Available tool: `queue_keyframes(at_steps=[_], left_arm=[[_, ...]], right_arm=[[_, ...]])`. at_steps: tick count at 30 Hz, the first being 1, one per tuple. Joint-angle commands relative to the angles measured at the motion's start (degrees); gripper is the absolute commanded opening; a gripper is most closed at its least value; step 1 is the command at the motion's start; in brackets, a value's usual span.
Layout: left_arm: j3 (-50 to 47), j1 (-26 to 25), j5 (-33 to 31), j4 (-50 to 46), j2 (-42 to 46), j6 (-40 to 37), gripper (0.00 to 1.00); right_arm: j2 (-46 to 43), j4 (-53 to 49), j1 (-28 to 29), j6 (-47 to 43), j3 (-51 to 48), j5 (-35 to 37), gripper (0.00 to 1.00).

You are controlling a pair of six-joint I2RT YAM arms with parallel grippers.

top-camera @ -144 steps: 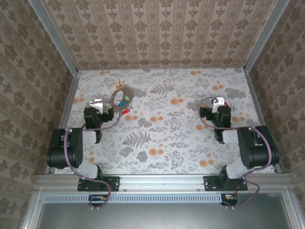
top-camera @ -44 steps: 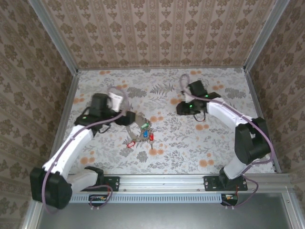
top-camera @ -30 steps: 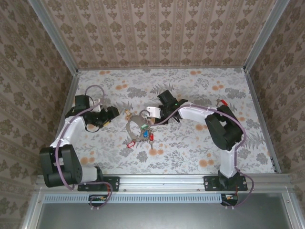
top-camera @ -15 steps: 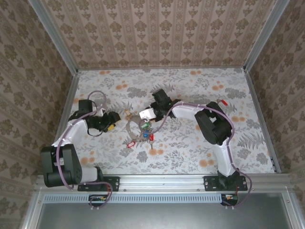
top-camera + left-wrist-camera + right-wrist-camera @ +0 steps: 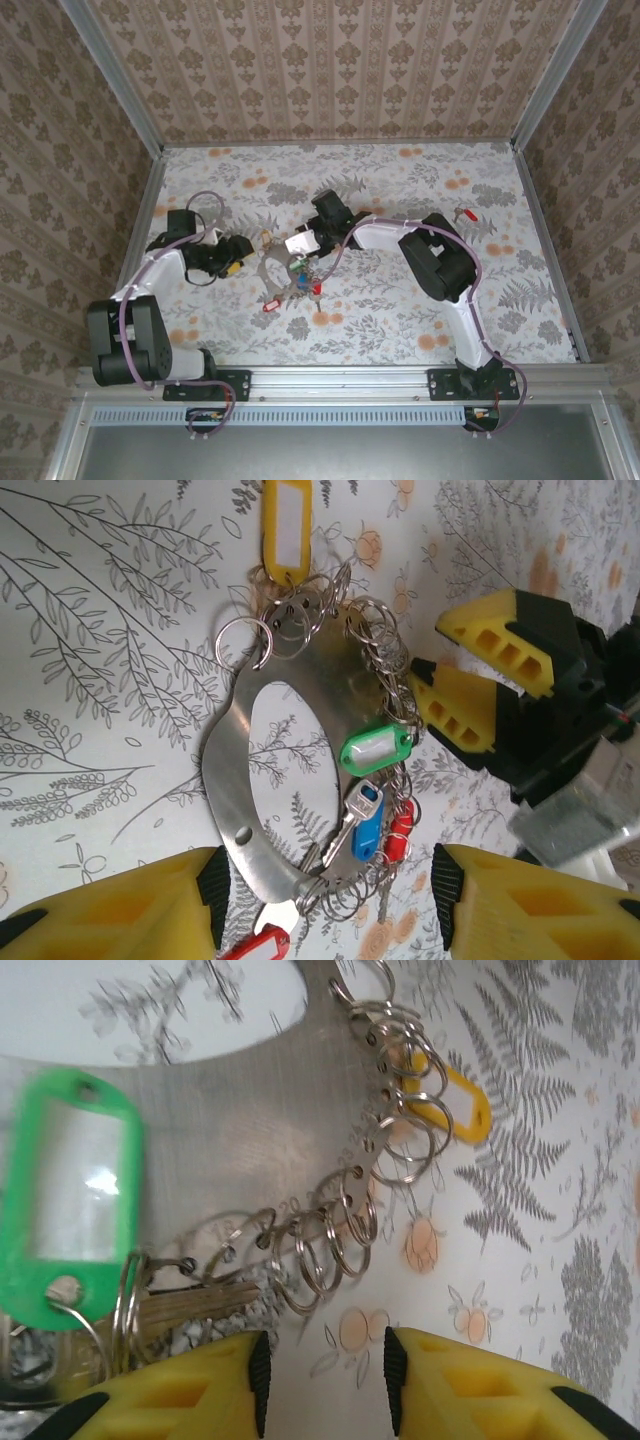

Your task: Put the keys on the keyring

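2 tools closing, left tool straddling keyring, right tool beside it, green key tag blank

Left arm & right arm: white link shells, black joints, black bases. Purplish cable loops along each. Left gripper, right gripper: yellow plastic fingers w/ rect. slots, black inner edging, black housing behind.
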State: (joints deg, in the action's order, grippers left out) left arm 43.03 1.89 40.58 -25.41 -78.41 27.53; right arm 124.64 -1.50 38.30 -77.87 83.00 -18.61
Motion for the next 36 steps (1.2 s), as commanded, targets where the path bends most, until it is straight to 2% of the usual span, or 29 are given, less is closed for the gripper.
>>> queue_keyframes(at_steps=[1, 5, 12, 20, 25, 29, 36], left_arm=[[0.0, -0.4, -2.1, 0.4, -2.8, 1.0, 0.56], [2.1, -1.6, -5.9, 0.7, -7.3, 0.5, 0.53], [7.8, -4.7, -10.5, 0.8, -16.4, 0.1, 0.44], [12.4, -6.4, -11.0, -0.2, -22.2, -2.2, 0.43], [16.1, -6.9, -11.8, -0.9, -25.5, -4.4, 0.41], [19.2, -7.0, -10.0, -0.9, -28.0, -5.6, 0.41], [24.8, -8.5, -8.9, -1.1, -31.6, -10.8, 0.42]], right_arm=[[1.1, -3.2, 1.0, -0.6, 1.5, -4.4, 0.34], [0.8, -4.7, 1.5, -0.7, 1.4, -5.0, 0.28], [2.0, -3.0, 2.1, 0.0, 1.2, -3.7, 0.26], [3.4, 4.5, 2.3, 1.2, -0.5, 1.4, 0.21], [2.4, 4.9, 2.2, 3.2, -1.1, 0.2, 0.12], [-0.1, 6.0, 2.3, 6.7, -3.4, -1.2, 0.05], [-8.2, 3.5, 2.1, 11.0, -11.5, -3.4, 0.00]])
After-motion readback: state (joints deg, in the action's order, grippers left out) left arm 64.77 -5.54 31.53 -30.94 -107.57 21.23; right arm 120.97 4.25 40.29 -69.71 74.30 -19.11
